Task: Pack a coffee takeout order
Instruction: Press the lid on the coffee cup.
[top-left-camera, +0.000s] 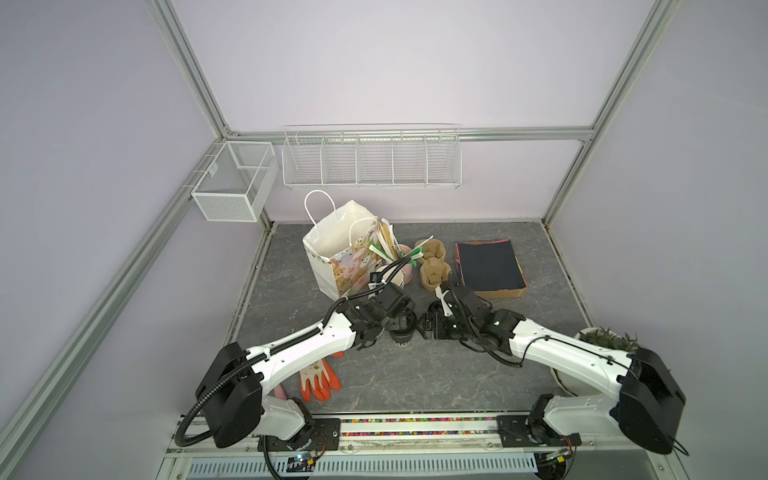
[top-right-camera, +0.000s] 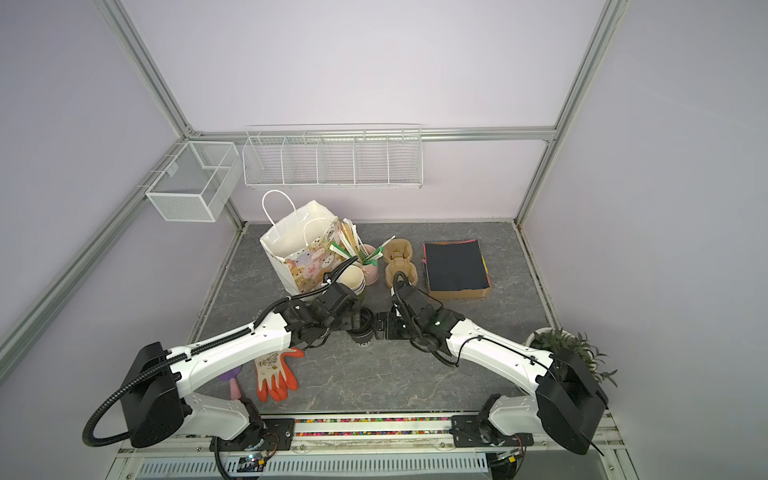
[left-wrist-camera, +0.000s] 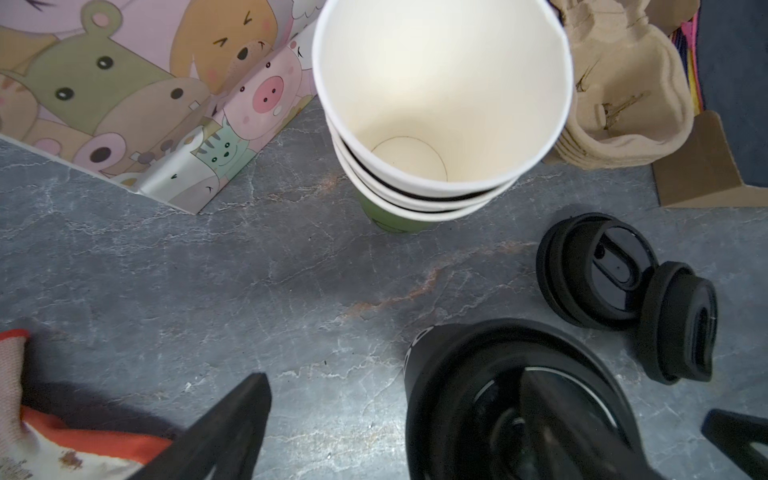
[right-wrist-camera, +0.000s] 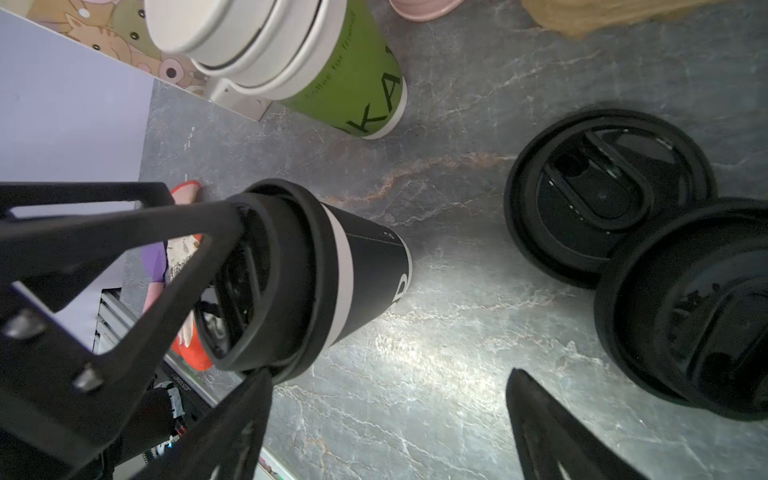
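Left claw (left-wrist-camera: 484, 401), wide open and empty, has one finger over the upright black cup (right-wrist-camera: 370, 270); right claw (right-wrist-camera: 390, 374), equally open, empty, hangs just beside.

Lidded black cup (top-left-camera: 401, 336) stands upright, near brown pulp carrier (top-left-camera: 434, 268).

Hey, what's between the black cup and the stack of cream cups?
Nothing, just bare grey tabletop between the black cup and the stacked cream cups, clear in the right wrist view.

Cup (top-left-camera: 402, 332) is set mid-table, two lids (left-wrist-camera: 598, 270) just beside it on the right; behind, left to right, bag (top-left-camera: 340, 253), cup stack (top-left-camera: 395, 276), carrier (top-left-camera: 434, 266) and sheets (top-left-camera: 490, 266) are ranged; glove (top-left-camera: 318, 378) is laid front-left.
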